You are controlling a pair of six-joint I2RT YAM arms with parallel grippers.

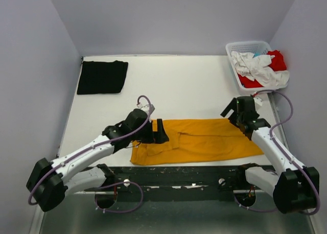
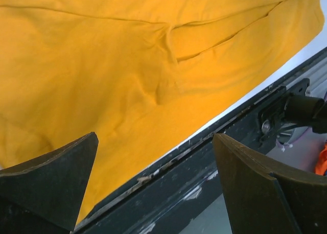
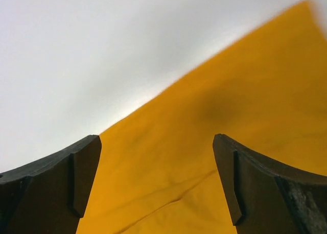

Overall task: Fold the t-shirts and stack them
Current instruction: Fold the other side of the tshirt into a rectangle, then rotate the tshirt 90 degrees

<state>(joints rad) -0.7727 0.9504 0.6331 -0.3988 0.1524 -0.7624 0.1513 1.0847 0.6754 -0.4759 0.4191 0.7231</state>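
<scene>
A mustard orange-yellow t-shirt (image 1: pixel 199 140) lies folded in a long strip along the table's near edge. It fills only part of the left wrist view (image 2: pixel 127 80) and of the right wrist view (image 3: pixel 219 157). My left gripper (image 1: pixel 159 131) is open and empty over the shirt's left end. My right gripper (image 1: pixel 236 113) is open and empty just above the shirt's right far corner. A folded black t-shirt (image 1: pixel 102 76) lies at the far left. White (image 1: pixel 255 66) and red (image 1: pixel 276 61) shirts are bunched in the basket.
A white plastic lattice basket (image 1: pixel 233 48) stands at the far right corner. The table's dark metal front rail (image 2: pixel 214 157) runs just below the yellow shirt. Grey walls enclose the table on three sides.
</scene>
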